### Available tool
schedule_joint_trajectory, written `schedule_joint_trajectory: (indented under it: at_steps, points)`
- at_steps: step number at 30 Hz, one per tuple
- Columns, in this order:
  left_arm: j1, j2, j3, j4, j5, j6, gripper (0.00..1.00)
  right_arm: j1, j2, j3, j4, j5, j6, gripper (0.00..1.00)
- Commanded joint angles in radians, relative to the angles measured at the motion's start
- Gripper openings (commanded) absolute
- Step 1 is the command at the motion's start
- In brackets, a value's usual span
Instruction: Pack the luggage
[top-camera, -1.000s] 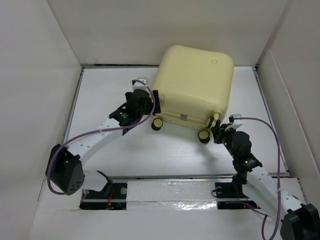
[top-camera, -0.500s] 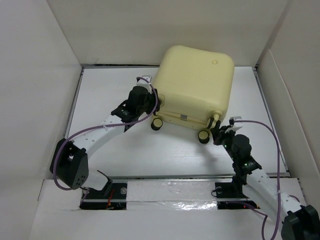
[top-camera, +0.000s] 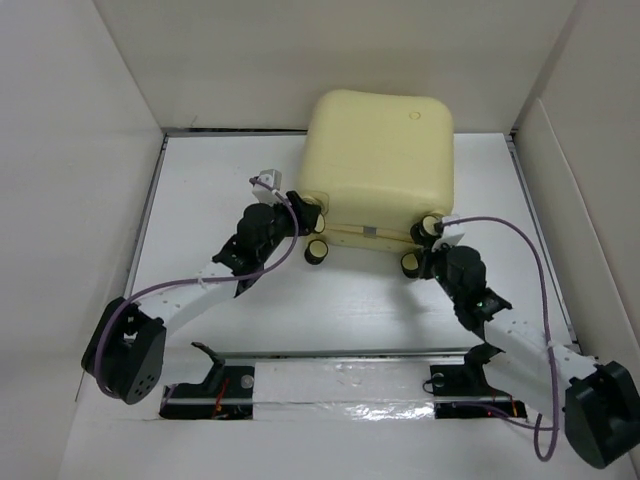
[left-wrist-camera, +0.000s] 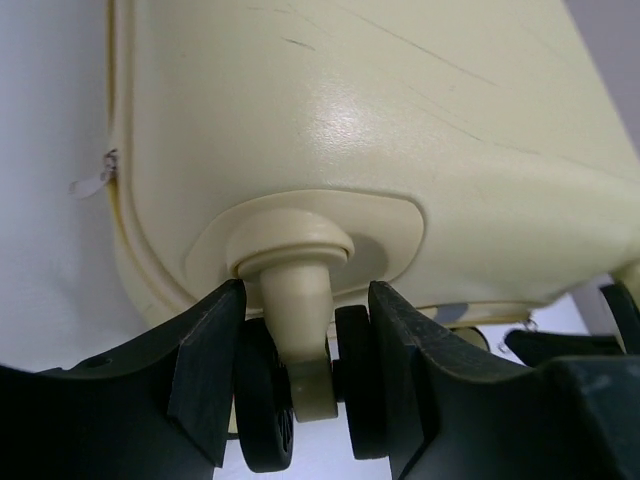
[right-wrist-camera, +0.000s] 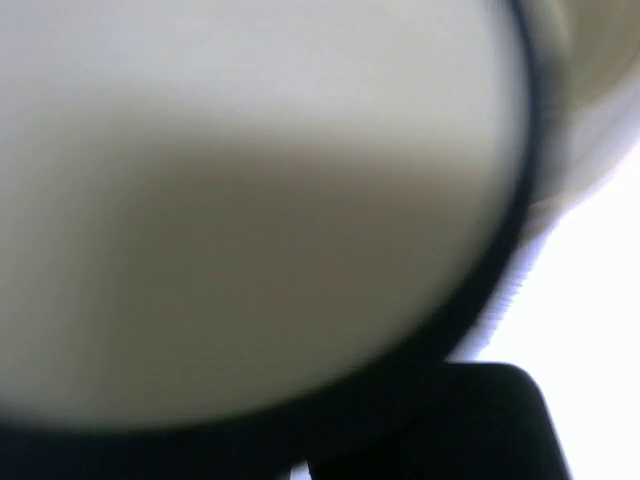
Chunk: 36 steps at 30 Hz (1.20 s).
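- Luggage (top-camera: 380, 160): glossy pale-yellow hard shell, rounded corners.
- Left end effector (left-wrist-camera: 300, 335) clamps black twin wheel (left-wrist-camera: 265, 425), 7 o'clock corner.
- Right end effector (top-camera: 432, 240) closed, 5 o'clock corner.

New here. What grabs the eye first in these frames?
The pale-yellow luggage fills the far middle of the top view, shell closed. The left gripper is clamped on one caster at the case's left corner. The right gripper sits shut against the right-hand wheels, so close that its wrist view is only blur.
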Motion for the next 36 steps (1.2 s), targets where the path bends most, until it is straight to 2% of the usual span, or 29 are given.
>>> schedule_joint_trajectory:
  at_steps: [1, 2, 3, 7, 8, 10, 13, 14, 17, 19, 20, 21, 23, 25, 27, 29, 32, 36]
  points:
    - [-0.058, -0.055, -0.125, 0.008, 0.134, -0.057, 0.00, -0.216, 0.006, 0.126, 0.224, -0.351, -0.004, 0.00]
    - [-0.075, -0.059, -0.157, 0.017, 0.123, -0.060, 0.00, -0.265, 0.018, 0.148, 0.215, -0.472, -0.004, 0.00]
    - [-0.095, -0.062, -0.168, 0.022, 0.111, -0.063, 0.00, -0.348, 0.034, 0.159, 0.214, -0.516, -0.005, 0.00]
    - [-0.178, -0.041, -0.225, 0.133, 0.140, -0.109, 0.00, -0.503, 0.089, 0.249, 0.154, -0.648, 0.006, 0.00]
    - [-0.187, -0.036, -0.231, 0.155, 0.152, -0.129, 0.00, -0.513, 0.098, 0.264, 0.130, -0.701, 0.006, 0.00]
    - [-0.187, -0.026, -0.233, 0.201, 0.190, -0.144, 0.00, -0.479, 0.101, 0.260, 0.131, -0.697, 0.019, 0.00]
    - [-0.187, -0.007, -0.193, 0.214, 0.221, -0.140, 0.00, -0.351, 0.092, 0.122, 0.238, -0.554, 0.079, 0.00]
    - [-0.187, -0.001, -0.178, 0.214, 0.226, -0.137, 0.00, -0.201, 0.094, 0.084, 0.311, -0.334, 0.094, 0.00]
    - [-0.187, 0.017, -0.129, 0.235, 0.267, -0.138, 0.00, 0.022, 0.141, 0.010, 0.427, 0.062, 0.113, 0.00]
    - [-0.187, 0.037, -0.098, 0.269, 0.305, -0.160, 0.00, 0.177, 0.221, 0.060, 0.439, 0.186, 0.082, 0.00]
    - [-0.187, 0.042, -0.098, 0.280, 0.316, -0.167, 0.00, 0.177, 0.248, 0.080, 0.442, 0.208, 0.082, 0.00]
    - [-0.187, 0.048, -0.084, 0.286, 0.325, -0.173, 0.00, 0.241, 0.271, 0.100, 0.444, 0.235, 0.059, 0.00]
    - [-0.187, 0.054, -0.073, 0.300, 0.336, -0.186, 0.00, 0.285, 0.333, 0.141, 0.482, 0.266, 0.030, 0.00]
    - [-0.187, 0.042, -0.067, 0.304, 0.336, -0.190, 0.00, 0.274, 0.350, 0.163, 0.490, 0.155, 0.004, 0.00]
    - [-0.187, 0.033, -0.061, 0.304, 0.341, -0.193, 0.00, 0.274, 0.365, 0.197, 0.487, -0.043, 0.012, 0.00]
    - [-0.187, 0.014, -0.055, 0.300, 0.344, -0.197, 0.00, 0.324, 0.390, 0.235, 0.452, -0.201, 0.025, 0.00]
    - [-0.187, -0.010, -0.053, 0.301, 0.344, -0.201, 0.00, 0.403, 0.431, 0.266, 0.514, -0.332, 0.074, 0.00]
    - [-0.132, -0.044, -0.067, 0.321, 0.423, -0.274, 0.00, 0.423, 0.474, 0.315, 0.543, -0.413, 0.105, 0.00]
